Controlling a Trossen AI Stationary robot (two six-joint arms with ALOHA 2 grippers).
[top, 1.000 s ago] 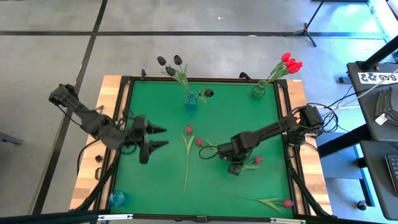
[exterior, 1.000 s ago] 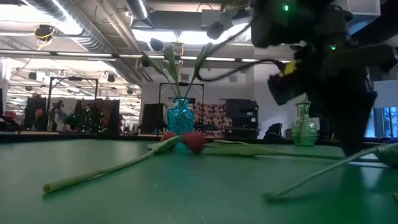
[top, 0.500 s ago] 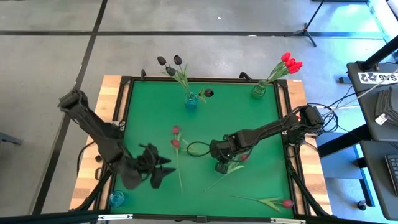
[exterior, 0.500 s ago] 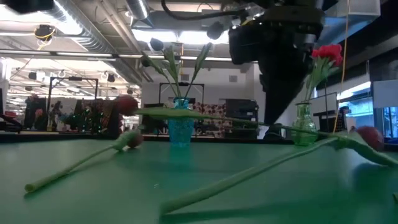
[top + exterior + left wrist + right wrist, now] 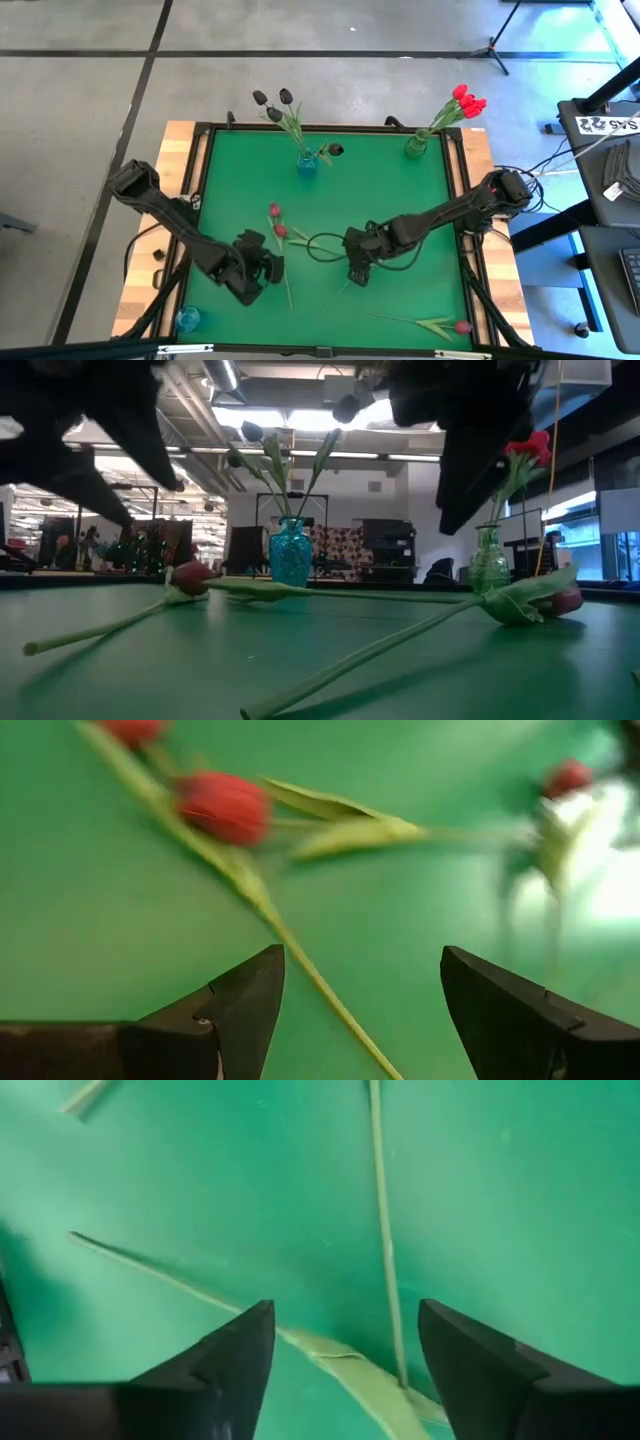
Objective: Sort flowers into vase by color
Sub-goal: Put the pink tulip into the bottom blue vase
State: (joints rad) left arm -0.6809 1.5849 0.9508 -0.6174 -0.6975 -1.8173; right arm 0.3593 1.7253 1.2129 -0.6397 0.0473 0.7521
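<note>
**Desk:** What does the overhead view show, left to right?

**Photographer:** The left end effector (image 5: 268,268) has swung in from the surface's nine o'clock edge toward seven o'clock, fingers spread wide and holding nothing. It now sits just beside the stem of a red tulip (image 5: 279,231), whose head lies a little toward twelve o'clock of it, with a second red head (image 5: 273,210) close by.

**Desk:** And the other arm?

**Photographer:** Near the centre, the right end effector (image 5: 356,272) has just parted its fingers. Its wrist camera shows them standing open over a bare stem (image 5: 383,1230) and a leaf (image 5: 355,1370) lying flat on the green surface (image 5: 380,190), gripping nothing.

**Desk:** What does that mean for the sorting?

**Photographer:** The right arm appears to have dragged a flower leftward and dropped it within the left arm's reach, so a pickup by the left arm looks likely next. The blue vase (image 5: 307,162) at twelve o'clock holds dark tulips; the green vase (image 5: 415,146) at one o'clock holds bright red ones. One more tulip (image 5: 432,325) lies at five o'clock, still unsorted.
</note>
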